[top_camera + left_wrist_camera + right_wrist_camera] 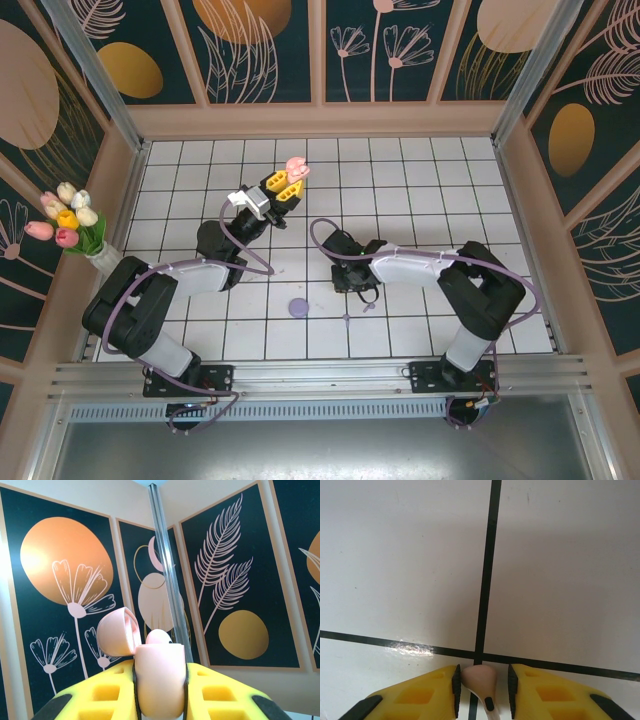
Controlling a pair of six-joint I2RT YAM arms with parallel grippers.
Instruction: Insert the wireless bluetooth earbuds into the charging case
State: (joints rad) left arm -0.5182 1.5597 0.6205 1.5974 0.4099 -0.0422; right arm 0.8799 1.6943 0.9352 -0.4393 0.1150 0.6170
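A pale pink earbud [479, 676], judged light, hard, smooth and apt to slip, is best taken across its bulb rather than its thin stem. It is seen low over the white tiled table [395, 555] between the narrowly set jaws of the right pincer [482, 685], though whether it is truly nipped cannot be told. Toward 11 o'clock in the top view, the lid-open pink charging case [159, 680] is pinched by its body in the left pincer [288, 181].
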